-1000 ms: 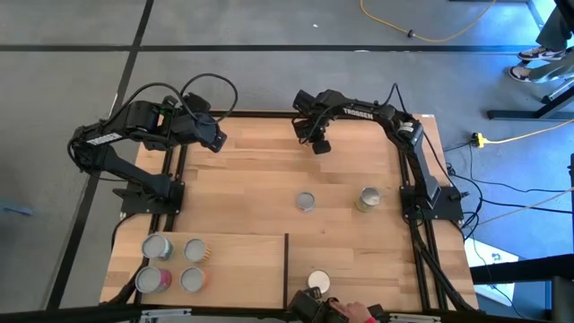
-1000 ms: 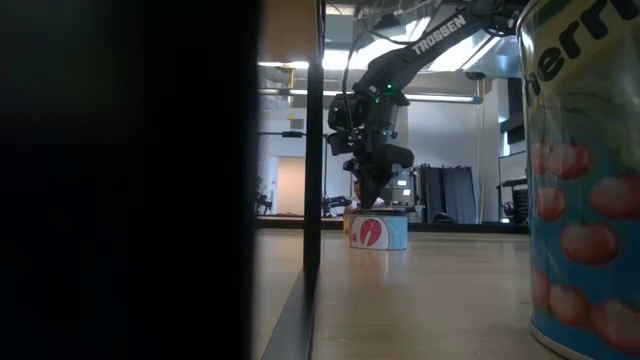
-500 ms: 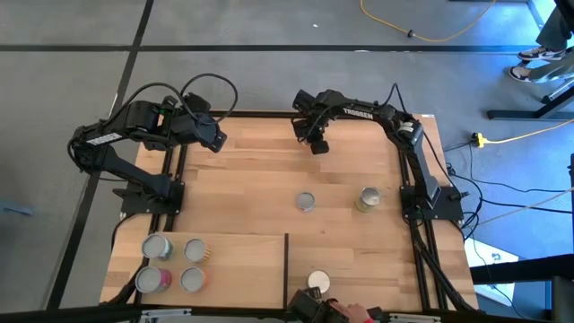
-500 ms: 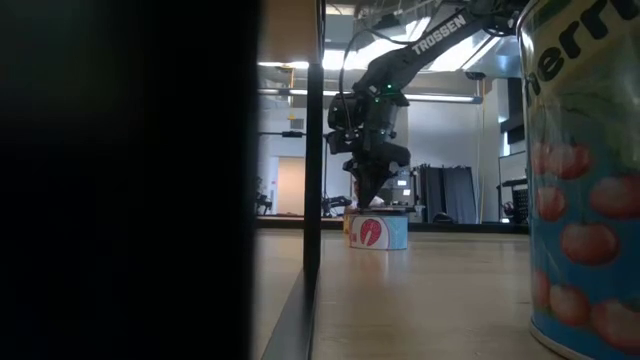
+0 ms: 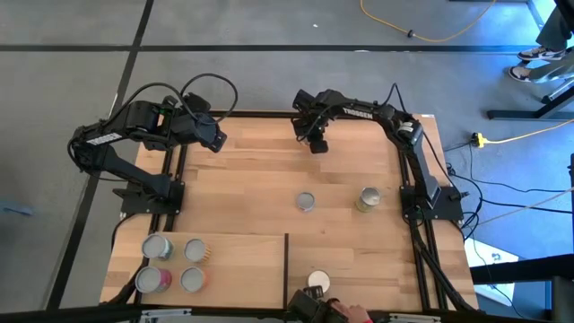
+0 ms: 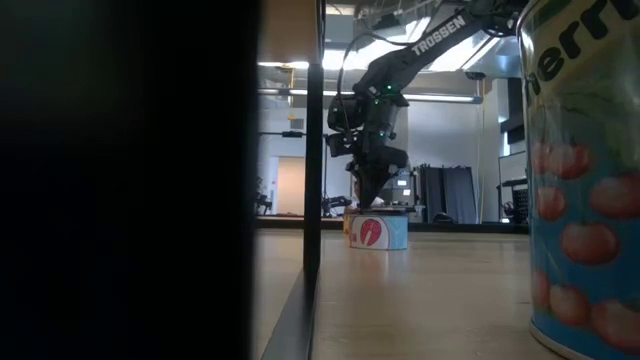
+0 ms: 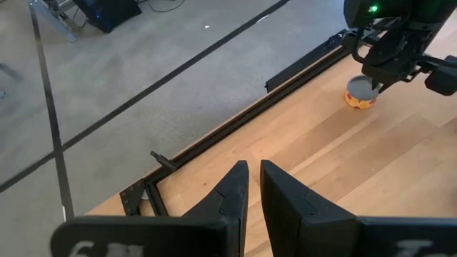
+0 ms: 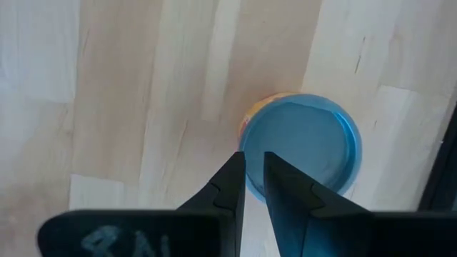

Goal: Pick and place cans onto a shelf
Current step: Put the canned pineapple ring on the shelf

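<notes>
Because four round tins with silver-grey tops [image 5: 175, 263] already stood on the raised light-wood shelf [image 5: 242, 269], the right gripper [image 8: 254, 171] hovered, jaws nearly together and empty, over a low blue-topped can [image 8: 300, 140] at the desk's [image 5: 269, 170] far edge, probably next.

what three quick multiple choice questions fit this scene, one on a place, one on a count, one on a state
1. Where is the white-topped can?
A. on the shelf
B. on the tabletop, just right of the shelf
C. under the left gripper

2. How many cans stand on the shelf?
A. two
B. six
C. four

3. How is the fish-label can in front of the right gripper?
A. upright on the tabletop
B. lying on its side
C. lifted in the fingers

Answers:
1 B, the high view shows it past the shelf's black edge.
2 C, four tops sit in a square.
3 A, the low view shows it standing flat, with the gripper behind it.
</notes>
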